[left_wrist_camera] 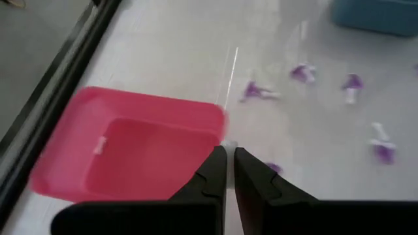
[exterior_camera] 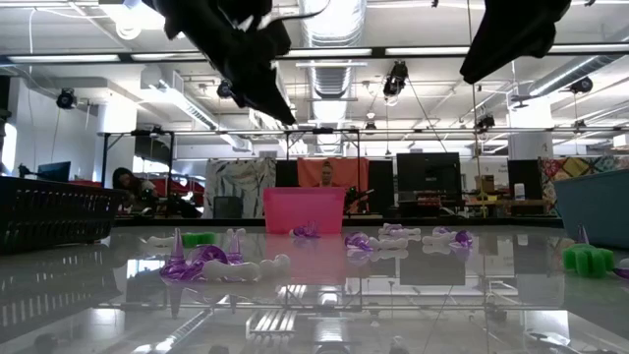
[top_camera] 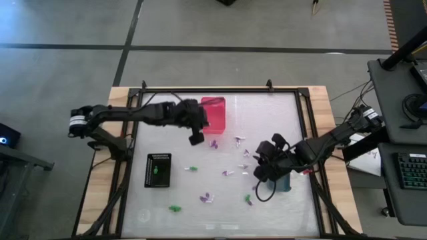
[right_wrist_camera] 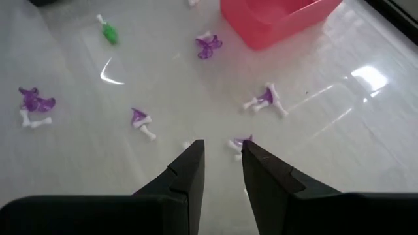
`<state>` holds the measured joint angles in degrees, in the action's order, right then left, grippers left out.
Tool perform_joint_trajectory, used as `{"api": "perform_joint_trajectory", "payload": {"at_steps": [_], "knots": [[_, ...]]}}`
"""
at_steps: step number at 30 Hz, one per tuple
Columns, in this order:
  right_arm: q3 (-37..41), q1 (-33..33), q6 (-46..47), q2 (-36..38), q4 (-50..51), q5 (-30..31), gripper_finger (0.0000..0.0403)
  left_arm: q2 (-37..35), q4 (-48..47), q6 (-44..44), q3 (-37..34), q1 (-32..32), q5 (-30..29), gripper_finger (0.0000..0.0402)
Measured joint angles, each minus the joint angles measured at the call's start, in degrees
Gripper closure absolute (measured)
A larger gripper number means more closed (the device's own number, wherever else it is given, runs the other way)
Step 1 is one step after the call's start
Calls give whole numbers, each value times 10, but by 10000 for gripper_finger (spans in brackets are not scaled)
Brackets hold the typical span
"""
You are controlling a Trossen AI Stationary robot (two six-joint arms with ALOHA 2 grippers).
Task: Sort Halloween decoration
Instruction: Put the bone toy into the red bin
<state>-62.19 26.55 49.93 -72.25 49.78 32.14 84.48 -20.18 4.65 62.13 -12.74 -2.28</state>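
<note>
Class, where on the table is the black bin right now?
In the high view the black bin sits on the table's left half, below the left arm, with a green piece just to its right.

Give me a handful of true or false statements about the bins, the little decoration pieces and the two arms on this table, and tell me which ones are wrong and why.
1. The pink bin sits at the table's far edge. True.
2. The left gripper has its fingers wide open. False: they are shut, above the pink bin's corner.
3. The black bin holds a green piece. True.
4. All purple pieces are already in the pink bin. False: several lie loose on the table.
5. The right gripper grips a green piece. False: nothing sits between its parted fingers.
</note>
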Motion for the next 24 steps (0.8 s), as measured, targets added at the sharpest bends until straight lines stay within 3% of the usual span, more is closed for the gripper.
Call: {"api": "perform_joint_trajectory", "payload": {"at_steps": [5,13,24], "knots": [[0,-9,-1,0,0,2,309,28,43,41,1,-56,44,401],[0,-11,-2,0,0,9,309,101,43,86,54,-111,50,401],[1,-11,-3,0,2,10,309,224,-24,120,155,-141,60,401]]}}
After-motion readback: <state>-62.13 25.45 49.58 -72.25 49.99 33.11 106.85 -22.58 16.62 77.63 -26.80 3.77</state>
